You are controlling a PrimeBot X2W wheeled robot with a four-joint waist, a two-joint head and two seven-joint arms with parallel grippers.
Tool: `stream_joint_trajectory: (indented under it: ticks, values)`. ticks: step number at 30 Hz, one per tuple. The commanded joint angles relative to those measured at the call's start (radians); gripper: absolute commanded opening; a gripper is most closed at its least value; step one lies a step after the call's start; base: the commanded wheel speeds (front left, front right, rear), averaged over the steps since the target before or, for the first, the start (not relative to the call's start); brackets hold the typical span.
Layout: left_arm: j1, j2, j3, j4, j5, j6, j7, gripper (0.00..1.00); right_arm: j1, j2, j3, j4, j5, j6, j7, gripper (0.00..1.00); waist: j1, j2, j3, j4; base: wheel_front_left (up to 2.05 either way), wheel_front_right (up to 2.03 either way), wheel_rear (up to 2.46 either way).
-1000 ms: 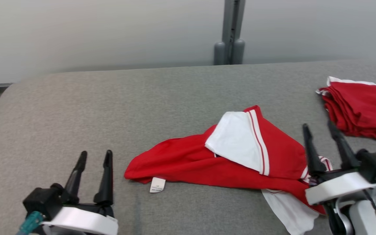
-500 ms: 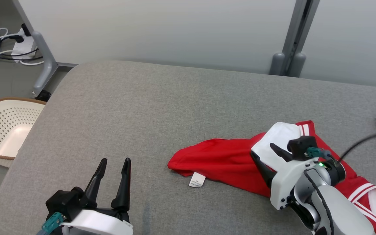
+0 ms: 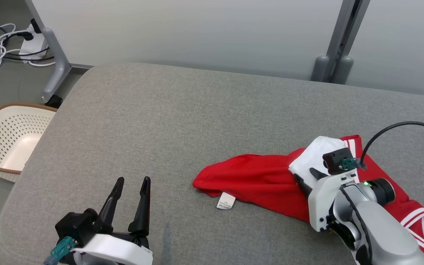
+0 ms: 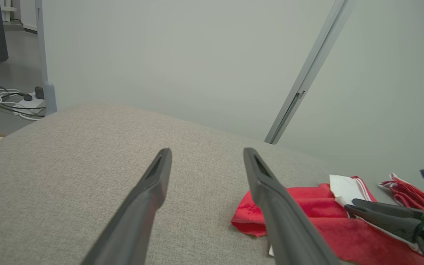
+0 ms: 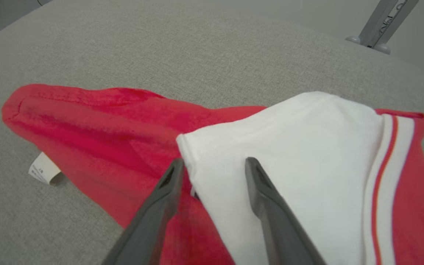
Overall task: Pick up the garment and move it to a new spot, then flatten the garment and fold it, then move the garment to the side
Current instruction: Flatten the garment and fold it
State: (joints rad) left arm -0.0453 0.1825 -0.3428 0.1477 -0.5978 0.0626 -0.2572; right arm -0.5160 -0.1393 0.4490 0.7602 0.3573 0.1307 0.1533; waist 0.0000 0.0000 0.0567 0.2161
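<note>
Garment (image 3: 256, 182) was laid long-axis left-right on tabletop (image 3: 160, 121); right claw (image 3: 306, 176), spread, was set at its white panel (image 5: 289, 147); left claw (image 3: 133, 179), spread, was seen well apart leftward.

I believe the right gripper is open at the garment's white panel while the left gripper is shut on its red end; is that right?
Not quite. The left gripper is open and holds nothing; it sits over the bare grey table, apart from the garment, as the head view shows. The right gripper is indeed open at the white panel.
</note>
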Motion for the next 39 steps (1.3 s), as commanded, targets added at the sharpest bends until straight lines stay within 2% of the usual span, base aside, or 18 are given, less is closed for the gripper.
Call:
stream_joint_trajectory:
  ticks: [1, 11, 19, 20, 21, 22, 31, 39]
  values:
    - [-0.012, 0.003, 0.004, 0.003, -0.001, -0.003, -0.004, 1.0, -0.014, -0.008, -0.001, 0.007, -0.011, 0.0, -0.013, 0.0, 0.0, 0.0, 0.0, -0.003, 0.0, 0.0, 0.0]
    - [-0.019, 0.007, 0.003, 0.011, -0.004, -0.009, -0.005, 1.0, -0.05, -0.008, -0.065, 0.034, -0.025, 0.0, -0.102, 0.0, 0.0, 0.0, 0.007, -0.028, 0.0, 0.0, 0.0]
    - [-0.029, 0.007, -0.005, 0.023, -0.008, -0.018, -0.005, 1.0, -0.049, 0.009, -0.03, 0.023, 0.007, 0.0, -0.106, 0.0, 0.0, 0.0, 0.02, -0.024, 0.0, 0.0, 0.0]
    - [-0.029, 0.005, -0.006, 0.026, -0.008, -0.018, -0.005, 1.0, -0.047, 0.011, -0.023, 0.019, 0.013, 0.0, -0.108, 0.25, 0.0, 0.0, 0.02, -0.022, 0.0, 0.0, 0.0]
    - [-0.031, 0.004, -0.007, 0.029, -0.007, -0.018, -0.005, 1.0, -0.045, 0.014, -0.014, 0.016, 0.019, 0.0, -0.108, 0.7, 0.0, 0.0, 0.02, -0.02, 0.0, 0.0, 0.0]
    - [-0.032, 0.002, -0.008, 0.031, -0.008, -0.018, -0.005, 1.0, -0.043, 0.016, -0.008, 0.011, 0.024, 0.0, -0.11, 1.0, 0.0, 0.0, 0.02, -0.018, 0.0, 0.0, 0.0]
    - [-0.037, 0.002, -0.015, 0.048, -0.016, -0.022, -0.005, 1.0, -0.024, 0.015, 0.047, 0.006, 0.035, 0.0, -0.071, 1.0, 0.0, 0.0, 0.019, -0.003, 0.0, 0.0, 0.0]
    - [-0.04, 0.004, -0.018, 0.049, -0.019, -0.013, -0.004, 1.0, -0.041, 0.014, 0.04, 0.053, 0.003, 0.0, -0.054, 1.0, 0.0, 0.0, 0.024, 0.009, 0.0, 0.0, 0.0]
